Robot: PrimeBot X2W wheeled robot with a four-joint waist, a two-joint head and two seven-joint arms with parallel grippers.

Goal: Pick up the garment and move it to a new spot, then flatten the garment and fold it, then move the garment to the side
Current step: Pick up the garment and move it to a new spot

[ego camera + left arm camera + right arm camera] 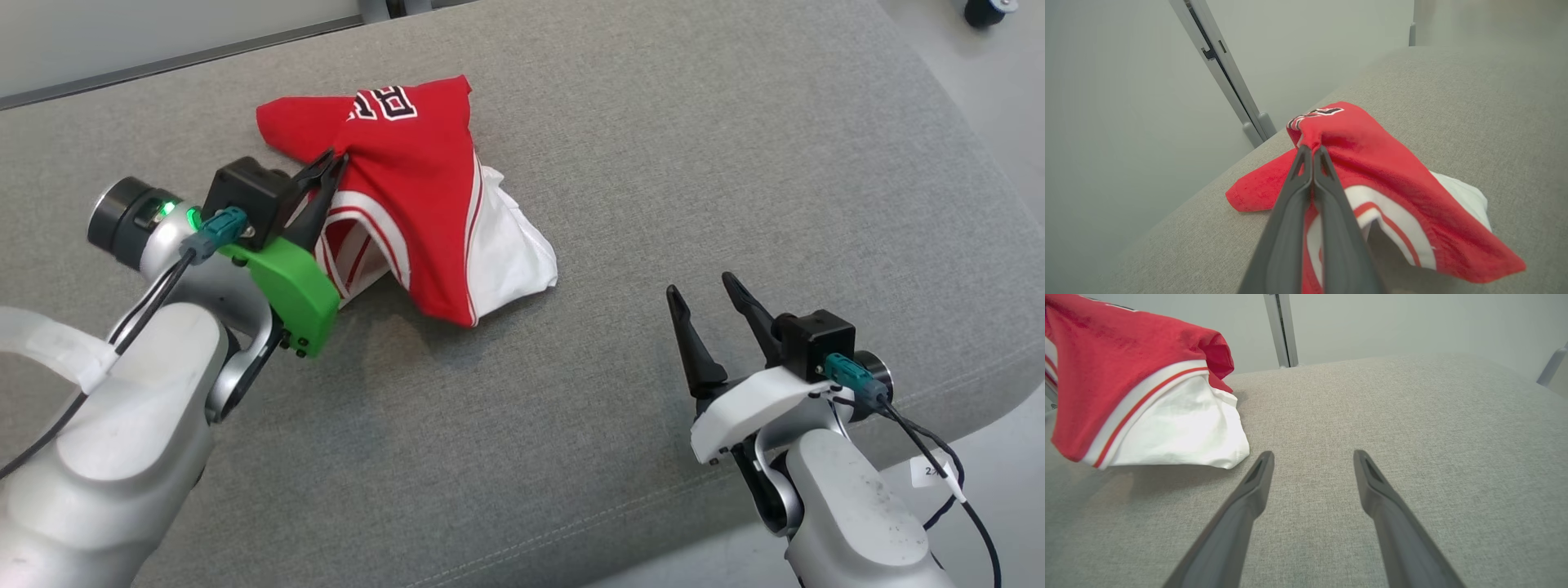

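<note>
Because the garment, a red jersey with white trim and a white layer showing beneath, lies bunched in a tented heap left of centre on the grey padded surface, I judge this step to be the pick-up and carry to a new spot. My left jaws are pressed together on a fold of its red cloth near the lettered edge, fingertips right at the fold. That pinch looks thin, so I should lower the lifted cloth to the padding and let go. My right jaws stand spread and empty, fingers well apart from the cloth; they could catch the white corner if it drags.
</note>
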